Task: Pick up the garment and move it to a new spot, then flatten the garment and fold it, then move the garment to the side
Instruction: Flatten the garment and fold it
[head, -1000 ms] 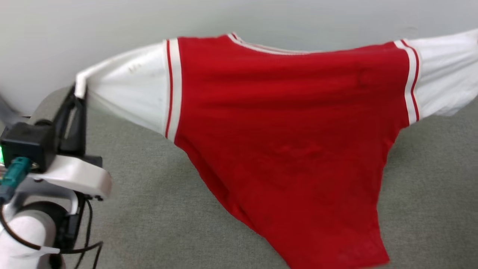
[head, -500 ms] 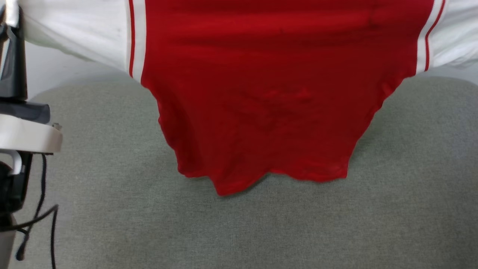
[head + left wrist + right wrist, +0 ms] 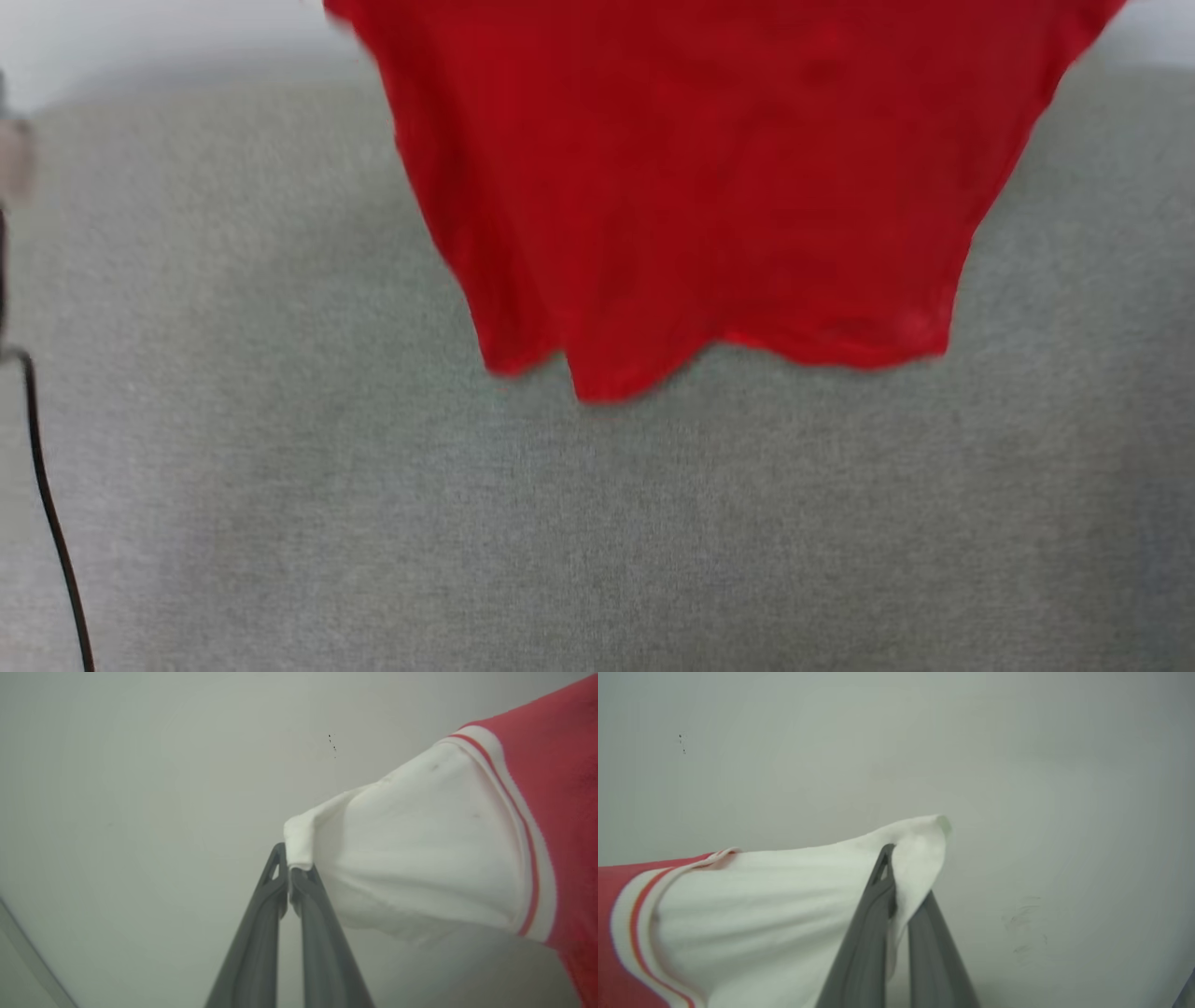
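Red jersey-style T-shirt (image 3: 709, 187) with white short sleeves is hanging stretched over the grey fabric surface (image 3: 597, 541); my left gripper (image 3: 290, 865) is pinching one sleeve's edge and my right gripper (image 3: 899, 879) is pinching the other, before a pale wall (image 3: 140, 788).

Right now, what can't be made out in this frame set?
- Head view: collar and sleeves of the jersey, cut off by the top edge.
- Head view: a pale blurred shape at the left edge, unidentifiable.
- Right wrist view: fingertip pinch of the right end effector, wrapped by the white sleeve.
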Tool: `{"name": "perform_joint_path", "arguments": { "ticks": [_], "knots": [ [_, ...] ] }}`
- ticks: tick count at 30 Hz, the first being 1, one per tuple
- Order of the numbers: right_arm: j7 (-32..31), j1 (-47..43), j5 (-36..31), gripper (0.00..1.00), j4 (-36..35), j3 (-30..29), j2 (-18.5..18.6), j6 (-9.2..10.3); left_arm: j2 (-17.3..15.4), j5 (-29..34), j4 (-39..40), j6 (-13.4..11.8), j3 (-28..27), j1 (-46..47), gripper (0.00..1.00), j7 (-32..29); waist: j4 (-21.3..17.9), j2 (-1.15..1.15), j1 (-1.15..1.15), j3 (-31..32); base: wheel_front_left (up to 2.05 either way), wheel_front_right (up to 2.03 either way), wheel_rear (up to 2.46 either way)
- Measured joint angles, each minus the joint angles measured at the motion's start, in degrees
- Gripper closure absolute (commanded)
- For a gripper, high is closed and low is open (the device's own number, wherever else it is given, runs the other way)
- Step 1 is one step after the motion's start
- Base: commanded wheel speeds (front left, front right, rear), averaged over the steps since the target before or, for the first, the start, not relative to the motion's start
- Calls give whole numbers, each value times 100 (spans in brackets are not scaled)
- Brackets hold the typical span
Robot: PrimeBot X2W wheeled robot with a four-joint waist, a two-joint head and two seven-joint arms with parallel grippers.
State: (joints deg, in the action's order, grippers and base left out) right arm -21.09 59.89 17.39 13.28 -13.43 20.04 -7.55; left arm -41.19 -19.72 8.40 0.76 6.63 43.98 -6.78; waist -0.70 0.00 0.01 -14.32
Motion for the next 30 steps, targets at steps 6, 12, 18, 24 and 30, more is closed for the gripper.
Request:
{"name": "perform_joint_path", "arguments": {
  "ticks": [6, 12, 18, 24, 30],
  "knots": [
    [286, 1106, -442, 100, 527, -124, -49, 0, -12, 207, -789, 360, 323, 1515, 100, 182, 40, 0, 0, -792, 0, 0, 0],
    [710, 2275, -922, 100, 1191, -358, -123, 0, 178, 502, -1755, 510, 682, 3081, 100, 541, 100, 0, 1, -1527, 0, 0, 0],
    [1136, 3286, -1172, 100, 1805, -573, -229, 0, 497, 657, -2707, 532, 829, 4403, 100, 1087, 195, 0, 2, -2097, 0, 0, 0],
    [1678, 3816, -1538, 100, 2303, -984, -417, 0, 801, 703, -3618, 511, 969, 4944, 100, 1561, 317, 0, 1, -2456, 0, 0, 0],
    [1929, 3600, -1611, 100, 2696, -932, -464, 1, 1068, 675, -4170, 539, 1166, 4807, 100, 1925, 400, 0, 1, -2543, 0, 0, 0]
  ]
}}
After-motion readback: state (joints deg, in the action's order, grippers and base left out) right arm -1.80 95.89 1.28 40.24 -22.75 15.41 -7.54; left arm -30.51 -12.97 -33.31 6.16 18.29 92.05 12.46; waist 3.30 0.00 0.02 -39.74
